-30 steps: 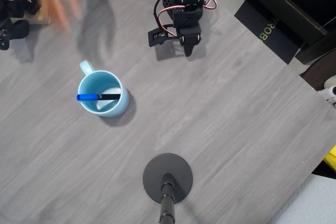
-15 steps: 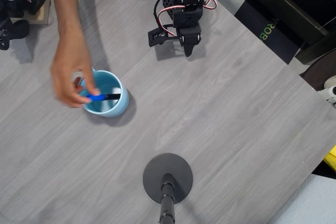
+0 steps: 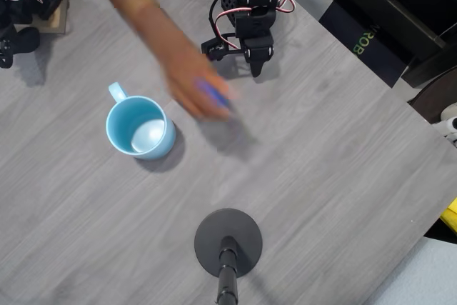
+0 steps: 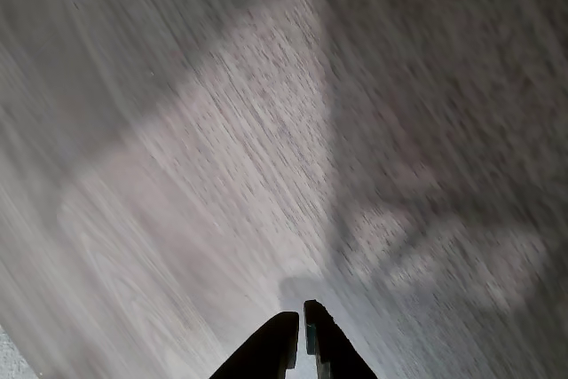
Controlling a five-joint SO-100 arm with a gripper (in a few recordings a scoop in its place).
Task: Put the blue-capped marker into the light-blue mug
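The light-blue mug [image 3: 139,128] stands upright left of centre on the grey table in the overhead view, handle toward the upper left, with nothing inside it. A person's hand [image 3: 196,94] reaches in from the top left and holds the blue-capped marker [image 3: 212,94], blurred, to the right of the mug and just in front of the arm. My gripper [image 3: 255,69] rests at the table's far edge, pointing down, shut with nothing in it. In the wrist view the two dark fingertips [image 4: 282,330] meet over bare wood, so the gripper [image 4: 300,315] is shut.
A black round stand base [image 3: 228,242] with a pole sits at the near edge of the table [image 3: 321,176]. A black box [image 3: 364,41] lies off the table's far right corner. A wooden block [image 3: 53,12] stands at the top left.
The person's hand came in, lifted the marker out of the mug and carried it right toward the arm. The mug now holds nothing. The arm has not moved.
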